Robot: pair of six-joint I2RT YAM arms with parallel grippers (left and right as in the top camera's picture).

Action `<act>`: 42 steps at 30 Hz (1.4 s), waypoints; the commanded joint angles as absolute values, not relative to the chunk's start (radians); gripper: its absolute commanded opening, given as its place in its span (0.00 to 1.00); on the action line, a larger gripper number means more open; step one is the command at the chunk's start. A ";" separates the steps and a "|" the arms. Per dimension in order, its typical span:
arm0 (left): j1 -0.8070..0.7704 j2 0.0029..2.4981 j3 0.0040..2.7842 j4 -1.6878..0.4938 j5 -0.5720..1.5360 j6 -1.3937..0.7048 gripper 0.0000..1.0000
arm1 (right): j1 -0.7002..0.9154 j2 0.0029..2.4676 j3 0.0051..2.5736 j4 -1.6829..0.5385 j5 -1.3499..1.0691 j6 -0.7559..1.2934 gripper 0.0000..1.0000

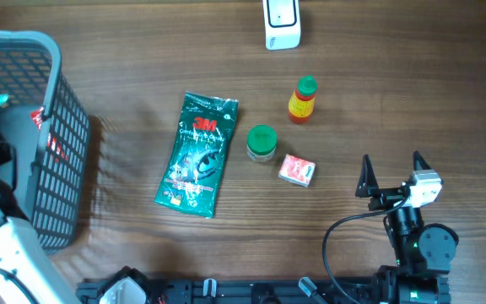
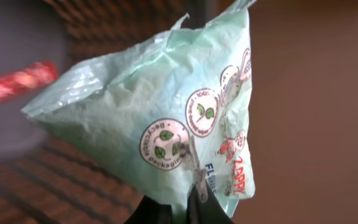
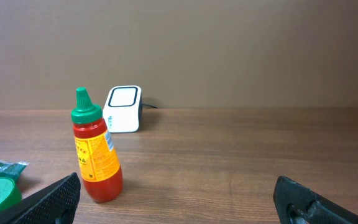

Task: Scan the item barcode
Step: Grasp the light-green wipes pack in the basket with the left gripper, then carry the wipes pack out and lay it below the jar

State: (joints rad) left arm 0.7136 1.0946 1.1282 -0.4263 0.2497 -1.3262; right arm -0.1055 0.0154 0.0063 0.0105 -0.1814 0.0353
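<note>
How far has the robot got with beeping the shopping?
Done: the left gripper has a pale green bag lifted, jaws shut on it, at the basket. In hand: just that bag; the right gripper sits open. Left: getting it to the white scanner. The 3M packet, green-lidded jar, red box and sauce bottle lie on the table; I can't tell if they're scanned.

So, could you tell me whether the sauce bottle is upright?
Upright: the sauce bottle stands on its base, green cap on top.
</note>
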 commanded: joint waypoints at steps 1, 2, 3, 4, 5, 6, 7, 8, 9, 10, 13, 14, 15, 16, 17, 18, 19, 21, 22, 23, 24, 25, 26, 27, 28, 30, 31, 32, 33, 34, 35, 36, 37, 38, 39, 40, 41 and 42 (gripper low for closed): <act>0.517 1.040 1.133 -0.340 0.326 -1.059 0.04 | -0.101 0.009 0.005 0.013 -0.172 0.026 1.00; 0.429 1.040 1.133 -0.326 0.325 -0.965 0.04 | -0.101 0.009 0.005 0.013 -0.172 0.026 1.00; 0.349 1.045 1.133 -0.326 0.324 -0.894 0.04 | -0.101 0.009 0.006 0.013 -0.172 0.026 1.00; 0.251 1.058 1.133 -0.329 0.323 -0.828 0.04 | -0.101 0.009 0.005 0.013 -0.172 0.026 1.00; 0.188 1.069 1.133 -0.334 0.318 -0.799 0.04 | -0.101 0.009 0.005 0.013 -0.172 0.026 1.00; 0.126 1.084 1.133 -0.343 0.305 -0.784 0.04 | -0.101 0.009 0.006 0.013 -0.172 0.026 1.00; 0.052 1.105 1.133 -0.356 0.274 -0.785 0.04 | -0.101 0.009 0.006 0.013 -0.172 0.026 1.00; 0.007 1.119 1.133 -0.364 0.252 -0.785 0.04 | -0.101 0.009 0.006 0.013 -0.172 0.026 1.00; -0.060 1.144 1.133 -0.375 0.220 -0.785 0.04 | -0.101 0.009 0.006 0.013 -0.172 0.026 1.00; -0.191 1.205 1.133 -0.391 0.136 -0.785 0.04 | -0.101 0.009 0.005 0.013 -0.172 0.026 1.00; -0.319 1.285 1.133 -0.403 0.053 -0.785 0.04 | -0.101 0.009 0.006 0.013 -0.172 0.026 1.00; -0.366 1.318 1.133 -0.409 0.030 -0.786 0.04 | -0.101 0.009 0.005 0.013 -0.172 0.026 1.00; -0.400 1.343 1.133 -0.417 0.016 -0.794 0.04 | -0.101 0.009 0.005 0.013 -0.172 0.026 1.00; -0.432 1.367 1.133 -0.425 0.013 -0.793 0.04 | -0.101 0.009 0.006 0.013 -0.172 0.026 1.00; -0.469 1.392 1.133 -0.447 0.012 -0.793 0.04 | -0.101 0.009 0.005 0.013 -0.172 0.026 1.00; -0.494 1.409 1.133 -0.472 0.004 -0.801 0.04 | -0.101 0.009 0.006 0.013 -0.172 0.026 1.00; -0.525 1.431 1.133 -0.505 -0.012 -0.827 0.04 | -0.101 0.009 0.006 0.013 -0.172 0.026 1.00; -0.578 1.457 1.133 -0.562 -0.039 -0.858 0.04 | -0.101 0.009 0.005 0.013 -0.172 0.027 1.00; -0.600 1.461 1.133 -0.585 -0.055 -0.866 0.04 | -0.101 0.009 0.006 0.013 -0.172 0.026 1.00; -0.623 1.462 1.133 -0.610 -0.085 -0.878 0.04 | -0.101 0.009 0.005 0.013 -0.172 0.026 1.00; -0.642 1.462 1.133 -0.626 -0.105 -0.885 0.04 | -0.101 0.009 0.006 0.013 -0.172 0.026 1.00; -0.670 1.462 1.133 -0.645 -0.125 -0.903 0.04 | -0.101 0.009 0.005 0.013 -0.172 0.026 1.00; -0.700 1.463 1.131 -0.652 -0.136 -0.906 0.04 | -0.101 0.009 0.006 0.013 -0.172 0.026 1.00; -0.726 1.463 1.128 -0.653 -0.149 -0.905 0.04 | -0.101 0.009 0.005 0.013 -0.172 0.026 1.00; -0.750 1.465 1.125 -0.653 -0.174 -0.905 0.04 | -0.101 0.009 0.006 0.013 -0.172 0.026 1.00; -0.802 1.473 1.113 -0.651 -0.253 -0.906 0.04 | -0.101 0.009 0.006 0.013 -0.172 0.026 1.00; -0.827 1.482 1.105 -0.651 -0.289 -0.906 0.04 | -0.101 0.009 0.006 0.013 -0.172 0.026 1.00; -0.839 1.489 1.100 -0.651 -0.302 -0.906 0.04 | -0.101 0.009 0.006 0.013 -0.172 0.027 1.00; -0.851 1.504 1.093 -0.651 -0.308 -0.906 0.04 | -0.101 0.009 0.006 0.013 -0.172 0.026 1.00; -0.854 1.522 1.088 -0.651 -0.308 -0.906 0.04 | -0.101 0.009 0.005 0.013 -0.172 0.026 1.00; -0.854 1.535 1.083 -0.651 -0.308 -0.906 0.04 | -0.101 0.009 0.005 0.013 -0.172 0.026 1.00; -0.852 1.553 1.079 -0.651 -0.309 -0.906 0.04 | -0.101 0.009 0.006 0.013 -0.172 0.026 1.00; -0.852 1.566 1.078 -0.652 -0.308 -0.905 0.04 | -0.101 0.009 0.005 0.013 -0.172 0.026 1.00; -0.853 1.581 1.077 -0.652 -0.308 -0.905 0.04 | -0.101 0.009 0.005 0.013 -0.172 0.026 1.00; -0.853 1.593 1.077 -0.652 -0.308 -0.905 0.04 | -0.101 0.009 0.006 0.013 -0.172 0.026 1.00; -0.853 1.607 1.077 -0.652 -0.308 -0.905 0.04 | -0.101 0.009 0.006 0.013 -0.172 0.026 1.00; -0.853 1.624 1.077 -0.652 -0.308 -0.905 0.04 | -0.101 0.009 0.005 0.013 -0.172 0.027 1.00; -0.853 1.639 1.077 -0.652 -0.308 -0.906 0.04 | -0.101 0.009 0.006 0.013 -0.172 0.026 1.00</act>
